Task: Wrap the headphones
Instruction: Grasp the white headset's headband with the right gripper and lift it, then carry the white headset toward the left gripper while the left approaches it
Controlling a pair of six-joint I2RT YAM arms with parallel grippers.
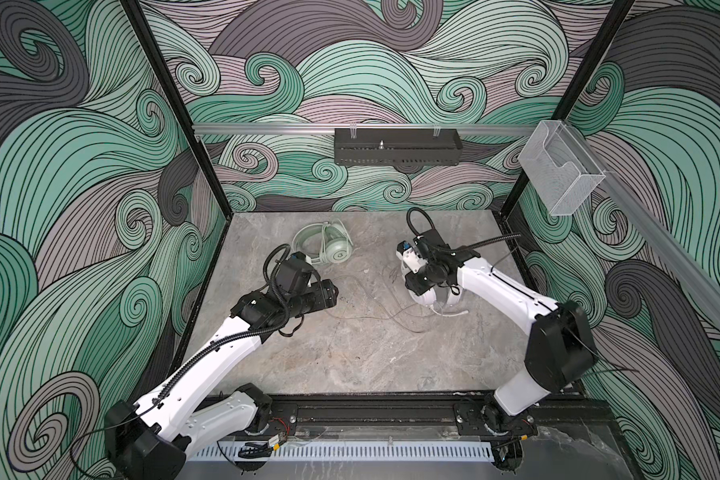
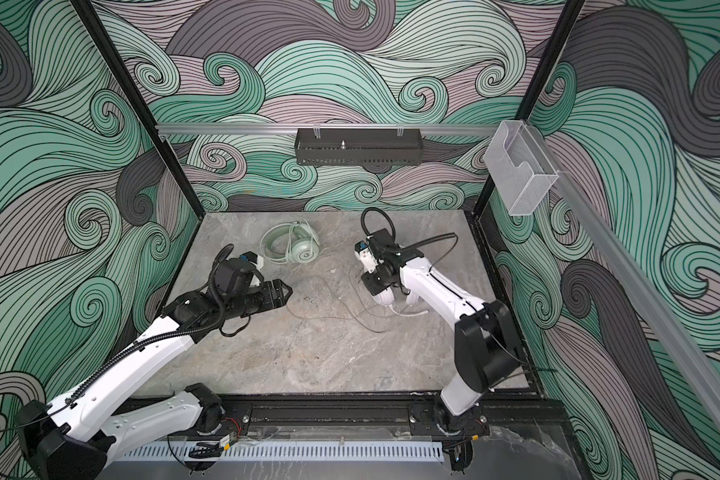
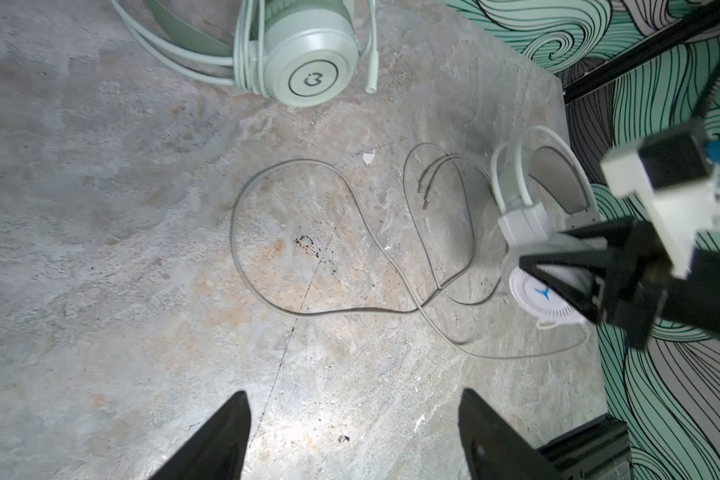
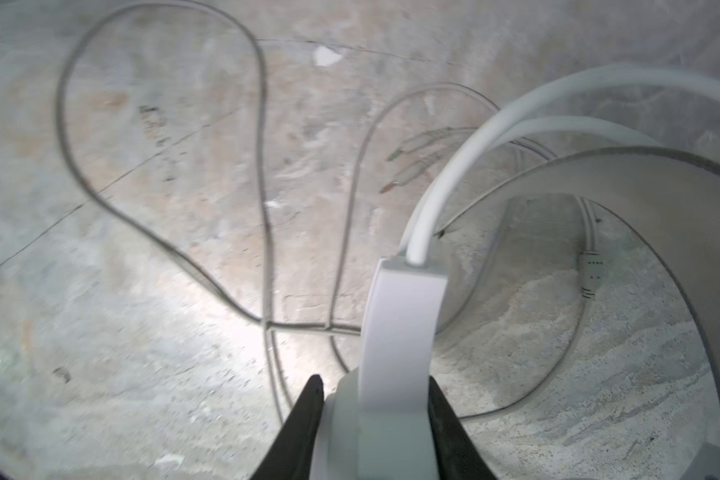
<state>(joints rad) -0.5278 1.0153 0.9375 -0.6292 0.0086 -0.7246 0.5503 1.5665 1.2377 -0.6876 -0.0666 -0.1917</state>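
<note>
The right gripper (image 4: pixel 373 386) clamps the white headset (image 3: pixel 537 293); the left gripper (image 3: pixel 354 395) is open, empty.
I judge its cable (image 3: pixel 242 266), at nine o'clock, limp and light: pinch near the plugs (image 3: pixel 426 203).

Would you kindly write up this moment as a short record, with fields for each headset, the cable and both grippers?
Mint headset: far side of the table, cable looks wound round it, untouched
White headset: on the table's right, slider arm gripped
Loose cable: sprawled in loops across the table, unwrapped
Left gripper: open, empty, above the table near the loops
Right gripper: closed on the white headset's slider arm
</note>
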